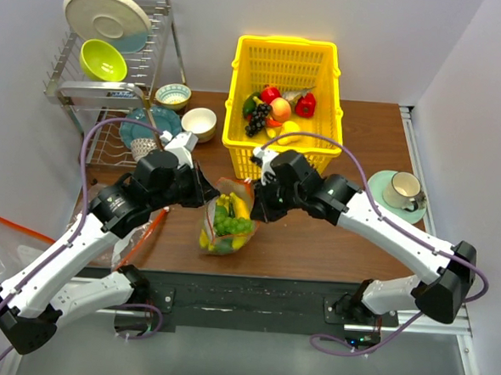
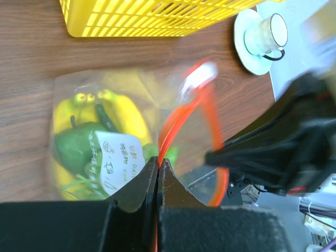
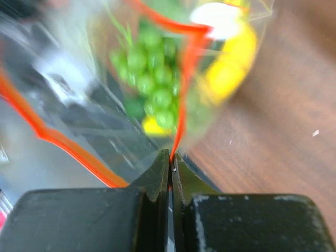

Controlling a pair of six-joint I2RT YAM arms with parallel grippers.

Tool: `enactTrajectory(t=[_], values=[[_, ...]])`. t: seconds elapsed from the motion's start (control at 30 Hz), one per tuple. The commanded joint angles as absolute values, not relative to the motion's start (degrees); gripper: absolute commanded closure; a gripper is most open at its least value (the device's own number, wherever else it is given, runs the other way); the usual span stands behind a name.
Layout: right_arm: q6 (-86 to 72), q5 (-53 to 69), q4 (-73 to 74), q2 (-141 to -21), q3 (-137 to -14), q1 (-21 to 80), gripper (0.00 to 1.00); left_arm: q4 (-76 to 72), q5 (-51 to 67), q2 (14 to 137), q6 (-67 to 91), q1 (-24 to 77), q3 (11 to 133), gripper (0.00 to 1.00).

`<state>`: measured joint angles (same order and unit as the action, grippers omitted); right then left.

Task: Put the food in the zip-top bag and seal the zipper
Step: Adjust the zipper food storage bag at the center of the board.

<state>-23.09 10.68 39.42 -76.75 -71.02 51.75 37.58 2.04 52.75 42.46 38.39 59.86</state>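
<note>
The clear zip-top bag (image 1: 225, 222) hangs between my two grippers above the wooden table, with yellow bananas (image 1: 239, 205) and green grapes (image 1: 234, 225) inside. In the left wrist view the bag (image 2: 105, 152) holds bananas (image 2: 128, 118), a green vegetable piece (image 2: 76, 147) and a white label. My left gripper (image 2: 158, 160) is shut on the orange-red zipper (image 2: 170, 123) at the bag's left end. My right gripper (image 3: 171, 155) is shut on the zipper (image 3: 184, 100) at the right end, with the grapes (image 3: 155, 79) beyond it. In the top view the left gripper (image 1: 206, 189) and the right gripper (image 1: 258, 201) flank the bag's mouth.
A yellow basket (image 1: 283, 92) with more toy produce stands right behind the bag. A cup on a green saucer (image 1: 401, 193) sits at the right. Bowls (image 1: 199, 121) and a dish rack (image 1: 110, 51) stand at the back left. Another clear bag (image 1: 13, 245) lies off the table's left.
</note>
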Motion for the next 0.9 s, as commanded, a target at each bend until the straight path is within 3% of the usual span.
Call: enactTrajectory(t=[0.0, 0.2, 0.4, 0.6, 0.87], values=[[-22.2, 3.0, 42.5, -76.0, -82.8, 51.9, 1.0, 35.8, 6.2, 52.2, 43.1, 38.5, 60.6, 1.0], [-25.8, -1.8, 38.9, -74.9, -81.5, 51.9, 1.0, 36.7, 8.1, 52.6, 43.0, 38.5, 61.2, 1.0], [-26.1, 1.7, 40.1, -75.2, -86.8, 51.9, 1.0, 35.5, 9.7, 53.0, 43.1, 38.5, 59.9, 1.0], [-26.5, 2.4, 35.2, -72.0, -85.3, 51.9, 1.0, 23.5, 16.9, 52.9, 48.6, 38.7, 47.0, 1.0], [-27.2, 1.8, 35.7, -74.8, -77.1, 51.9, 1.0, 37.4, 6.8, 53.7, 42.5, 38.7, 67.0, 1.0]])
